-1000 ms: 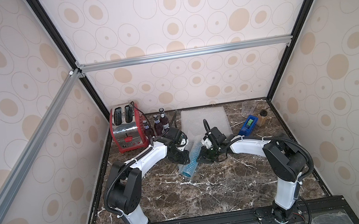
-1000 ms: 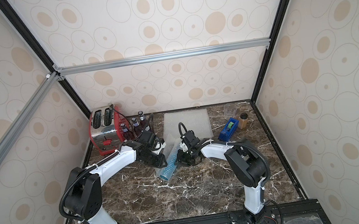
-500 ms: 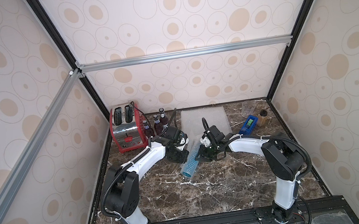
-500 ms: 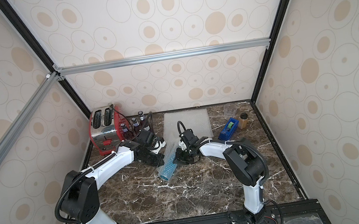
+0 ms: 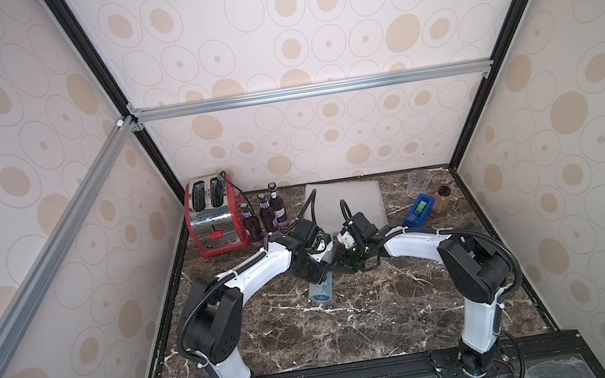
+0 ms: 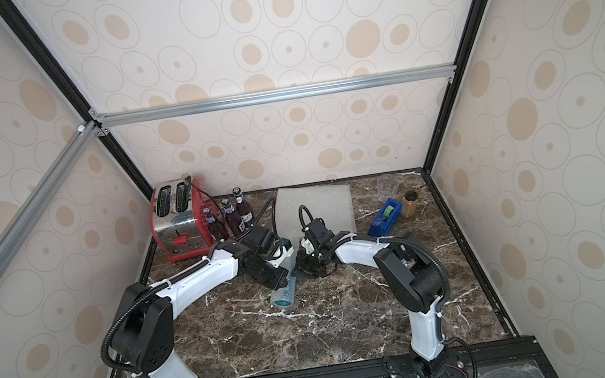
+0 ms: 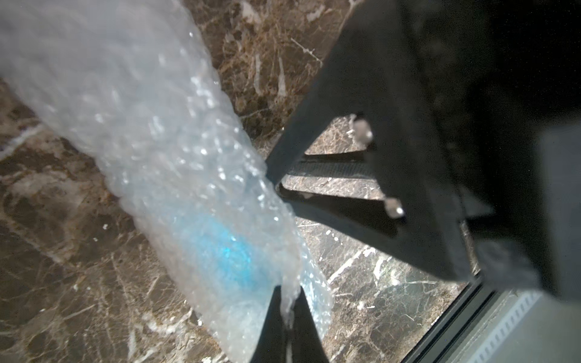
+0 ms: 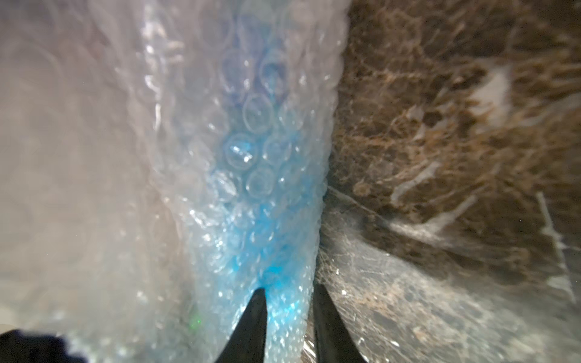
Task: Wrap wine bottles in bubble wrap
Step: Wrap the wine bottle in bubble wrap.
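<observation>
The blue wine bottle lies on the marble table, rolled inside a tube of bubble wrap (image 5: 321,290) (image 6: 284,295). My left gripper (image 7: 287,311) is shut on a thin fold of that bubble wrap (image 7: 176,163), over the tube's far part in a top view (image 5: 324,271). My right gripper (image 8: 289,301) is part open at the edge of the same tube (image 8: 251,188), with blue showing through between its fingers. It meets the tube from the right (image 5: 345,262). Three purple wine bottles (image 5: 268,219) stand beside the toaster. A flat bubble wrap sheet (image 5: 347,202) lies at the back.
A red toaster (image 5: 213,222) stands at the back left. At the back right are a clear plastic cup (image 5: 418,183), a blue tape dispenser (image 5: 418,212) and an amber jar (image 5: 441,198). Both arms lean in over the table's middle.
My left gripper has moved right over the tube and closed on a fold of its wrap. The tube has swung to point more toward the front. My right gripper stays part open at the tube.
</observation>
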Robot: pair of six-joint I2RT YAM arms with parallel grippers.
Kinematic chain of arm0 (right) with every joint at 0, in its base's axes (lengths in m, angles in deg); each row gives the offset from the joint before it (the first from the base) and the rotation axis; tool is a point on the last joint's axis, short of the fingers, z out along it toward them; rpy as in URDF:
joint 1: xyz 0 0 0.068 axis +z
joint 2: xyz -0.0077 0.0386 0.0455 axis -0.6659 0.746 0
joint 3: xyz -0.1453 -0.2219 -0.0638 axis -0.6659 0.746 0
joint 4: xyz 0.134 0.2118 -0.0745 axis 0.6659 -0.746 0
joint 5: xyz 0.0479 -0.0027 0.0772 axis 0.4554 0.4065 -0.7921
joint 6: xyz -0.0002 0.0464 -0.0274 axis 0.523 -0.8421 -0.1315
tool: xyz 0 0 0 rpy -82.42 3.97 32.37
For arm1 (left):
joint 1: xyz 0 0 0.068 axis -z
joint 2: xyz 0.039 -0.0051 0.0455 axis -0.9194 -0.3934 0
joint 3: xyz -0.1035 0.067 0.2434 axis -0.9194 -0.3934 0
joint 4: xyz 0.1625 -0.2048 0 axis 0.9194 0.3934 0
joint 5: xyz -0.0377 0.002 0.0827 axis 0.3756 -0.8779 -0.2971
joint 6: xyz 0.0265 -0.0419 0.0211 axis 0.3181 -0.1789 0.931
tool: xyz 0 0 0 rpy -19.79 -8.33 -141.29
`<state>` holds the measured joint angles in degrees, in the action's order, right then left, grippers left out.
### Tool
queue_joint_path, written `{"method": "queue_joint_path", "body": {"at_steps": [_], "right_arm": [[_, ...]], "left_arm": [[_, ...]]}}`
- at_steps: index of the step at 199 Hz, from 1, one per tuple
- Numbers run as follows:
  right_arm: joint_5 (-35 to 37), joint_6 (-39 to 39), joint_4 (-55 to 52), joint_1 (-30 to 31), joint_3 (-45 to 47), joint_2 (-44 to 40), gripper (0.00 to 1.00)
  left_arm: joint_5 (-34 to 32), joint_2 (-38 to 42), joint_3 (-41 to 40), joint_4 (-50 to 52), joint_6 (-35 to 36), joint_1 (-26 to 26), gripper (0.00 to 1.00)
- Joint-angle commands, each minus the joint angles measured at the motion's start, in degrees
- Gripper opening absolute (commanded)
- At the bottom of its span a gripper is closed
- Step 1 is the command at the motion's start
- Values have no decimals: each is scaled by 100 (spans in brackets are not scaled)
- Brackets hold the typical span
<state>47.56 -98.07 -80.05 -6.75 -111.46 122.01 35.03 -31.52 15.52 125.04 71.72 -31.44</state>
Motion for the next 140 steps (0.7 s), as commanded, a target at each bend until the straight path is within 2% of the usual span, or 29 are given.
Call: {"method": "queue_joint_path", "body": {"at_steps": [1, 18, 37, 98, 140], "right_arm": [[16, -148, 149, 76, 109, -77, 28], [29, -151, 129, 77, 149, -150, 28], [25, -88, 63, 78, 241, -360, 28], [-41, -92, 79, -89, 412, -935, 28], [-168, -321, 434, -131, 365, -860, 29]], "left_arm": [[158, -145, -33, 39, -49, 53, 18], [172, -228, -25, 52, -149, 46, 29], [146, -249, 3, 45, -201, 46, 34], [116, -313, -111, -63, -244, 46, 36], [64, -276, -133, -34, -237, 42, 36]]}}
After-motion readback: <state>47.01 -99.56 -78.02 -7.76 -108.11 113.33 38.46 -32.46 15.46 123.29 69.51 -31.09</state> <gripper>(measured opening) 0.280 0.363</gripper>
